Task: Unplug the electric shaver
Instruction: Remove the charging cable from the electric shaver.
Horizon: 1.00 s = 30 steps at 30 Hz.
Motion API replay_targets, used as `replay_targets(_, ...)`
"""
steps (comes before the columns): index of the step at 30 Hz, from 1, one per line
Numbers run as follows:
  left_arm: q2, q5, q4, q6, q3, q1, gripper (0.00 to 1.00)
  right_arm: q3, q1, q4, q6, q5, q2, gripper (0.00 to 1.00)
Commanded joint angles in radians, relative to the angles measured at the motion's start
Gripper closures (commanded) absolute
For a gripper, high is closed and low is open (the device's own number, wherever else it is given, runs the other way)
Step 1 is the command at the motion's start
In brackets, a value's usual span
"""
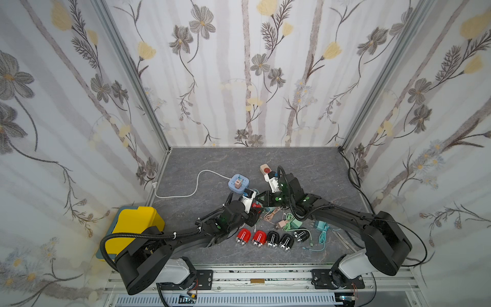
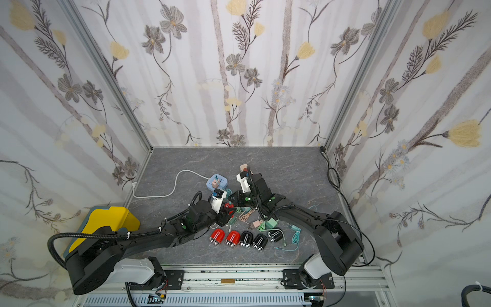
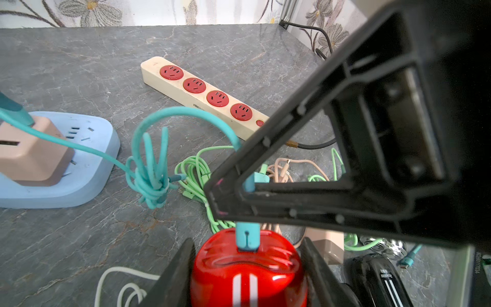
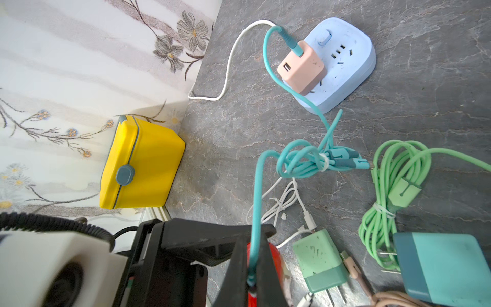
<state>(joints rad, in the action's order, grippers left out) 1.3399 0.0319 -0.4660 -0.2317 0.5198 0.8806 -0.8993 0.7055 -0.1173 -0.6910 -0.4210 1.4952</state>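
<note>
Red shaver (image 3: 247,271) clamped in left gripper (image 3: 247,256) — right gripper (image 4: 252,265) pinched tight on teal plug (image 3: 247,236) in its end.

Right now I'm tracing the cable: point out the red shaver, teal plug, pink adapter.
red shaver (image 3: 223,281), left wrist view, body.
teal plug (image 3: 247,239), left wrist view, connector housing.
pink adapter (image 4: 301,70), right wrist view, top face.

On my grey marbled tabletop (image 1: 305,164) I see a blue socket block (image 1: 238,183), a beige power strip (image 3: 202,93), tangled charging cables (image 4: 385,164) and five shavers (image 1: 272,239) in a row.
</note>
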Motion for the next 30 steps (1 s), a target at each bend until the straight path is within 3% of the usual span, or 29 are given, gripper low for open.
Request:
replay_targets(1, 0.021, 0.021, 0.100, 0.035, 0.021, 0.020, 0.74, -0.021, -0.005, -0.028, 0.015, 0.035, -0.026, 1.00)
replay_targets(7, 0.034, 0.028, 0.093, 0.007, 0.023, 0.030, 0.75, -0.023, -0.006, 0.039, 0.070, 0.152, -0.076, 1.00)
replay_targets(16, 0.016, 0.020, 0.102, -0.018, 0.027, 0.029, 0.76, 0.064, -0.083, -0.149, -0.047, -0.020, -0.143, 1.00)
replay_targets(25, -0.063, 0.042, 0.154, -0.036, 0.019, 0.030, 0.76, 0.051, -0.075, -0.081, 0.001, 0.037, -0.136, 1.00)
replay_targets(30, -0.121, 0.189, 0.350, -0.098, 0.044, 0.027, 0.73, 0.052, -0.061, -0.091, 0.020, 0.016, -0.122, 1.00)
